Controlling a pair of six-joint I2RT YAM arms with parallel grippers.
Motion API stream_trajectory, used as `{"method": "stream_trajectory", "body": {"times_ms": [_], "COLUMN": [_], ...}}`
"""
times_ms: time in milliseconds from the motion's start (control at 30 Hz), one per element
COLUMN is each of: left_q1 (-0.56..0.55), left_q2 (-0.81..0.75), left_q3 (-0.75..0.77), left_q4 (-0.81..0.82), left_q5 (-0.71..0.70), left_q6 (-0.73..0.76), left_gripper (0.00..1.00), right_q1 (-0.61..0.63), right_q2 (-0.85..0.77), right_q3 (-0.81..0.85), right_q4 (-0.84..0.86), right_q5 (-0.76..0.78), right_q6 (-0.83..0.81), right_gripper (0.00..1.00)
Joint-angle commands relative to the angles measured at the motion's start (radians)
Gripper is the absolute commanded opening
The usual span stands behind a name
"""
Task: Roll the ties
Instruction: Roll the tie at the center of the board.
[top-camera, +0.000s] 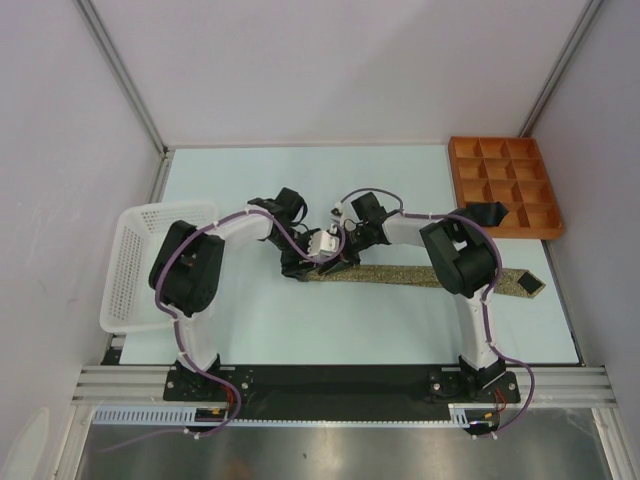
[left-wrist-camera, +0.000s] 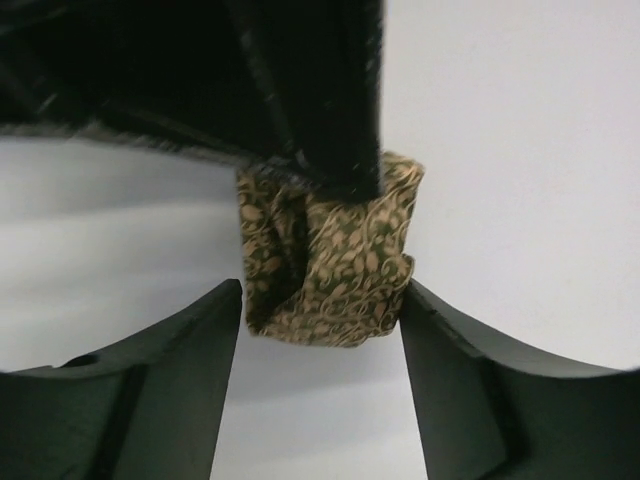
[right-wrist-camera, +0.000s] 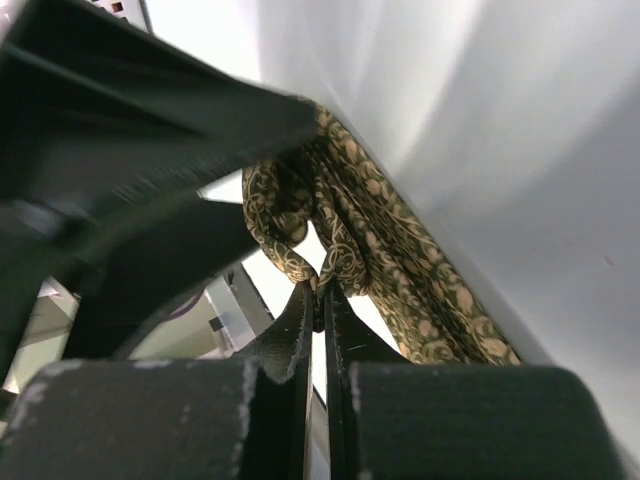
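Note:
The olive-tan tie lies flat across the table, with its dark-lined tip at the right. Its left end is bunched into a small roll. My left gripper is open, one finger on each side of the roll; the right finger rests against the cloth. My right gripper comes at the roll from the other side and is shut on a fold of the tie. In the top view both grippers, left and right, meet at that end. A black tie lies by the tray.
A white mesh basket hangs over the table's left edge. An orange compartment tray sits at the back right corner. The right arm's elbow hangs over the middle of the olive-tan tie.

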Motion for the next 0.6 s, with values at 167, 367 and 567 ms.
{"method": "stream_trajectory", "body": {"times_ms": [167,367,567], "left_q1": [0.042,0.03,-0.019], "left_q2": [-0.115,-0.107,-0.074], "left_q3": [-0.079,-0.101,-0.089], "left_q4": [0.113,0.198,0.246], "left_q5": [0.036,0.034,-0.025], "left_q6": [-0.046,-0.106,-0.12], "left_gripper": [0.78,0.93,0.89], "right_q1": [-0.053,-0.058,-0.056], "right_q2": [0.066,0.069,0.063], "right_q3": [0.027,0.029,0.035], "right_q4": [-0.014,-0.012,-0.022], "right_q5": [0.002,-0.012,-0.028], "right_q6": [-0.038,-0.053,-0.058], "right_gripper": [0.0,0.0,0.0]}}
